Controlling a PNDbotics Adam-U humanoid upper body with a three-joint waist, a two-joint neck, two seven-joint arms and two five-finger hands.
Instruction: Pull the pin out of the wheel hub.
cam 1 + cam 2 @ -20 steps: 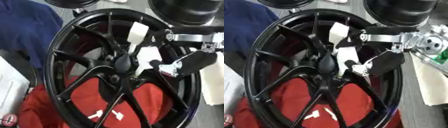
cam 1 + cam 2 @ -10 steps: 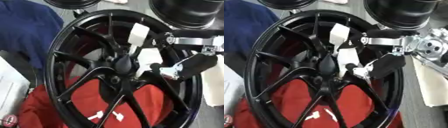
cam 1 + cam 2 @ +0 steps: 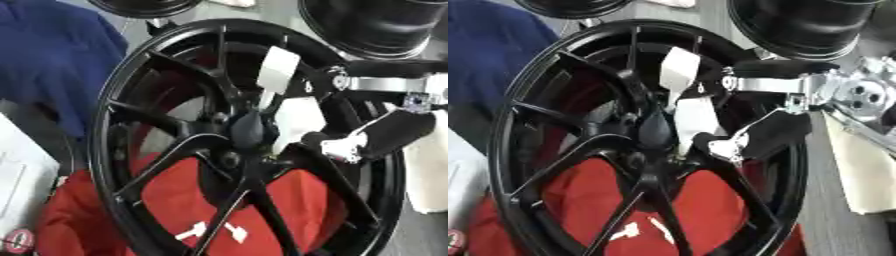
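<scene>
Pin: I cannot pick it out; whatever sits at the hub centre (image 3: 248, 131) is dark and blurred, so its axis and heading stay untold.
Red cloth (image 3: 175, 200): behind the wheel, seen through the lower spokes, with white arrow-like marks (image 3: 210, 231); I can read no lettering.
Wheel hub (image 3: 114, 125): black, multi-spoke, standing tilted, filling the middle of my view.
Right hand (image 3: 754, 140): comes in from the right, fingers reaching between the spokes just beside the centre; whether they pinch anything I cannot tell.
White blocks (image 3: 278, 70): standing by the centre, blank to me.
Blue cloth (image 3: 52, 55): far left.
Black tyre (image 3: 376, 25): far right.
</scene>
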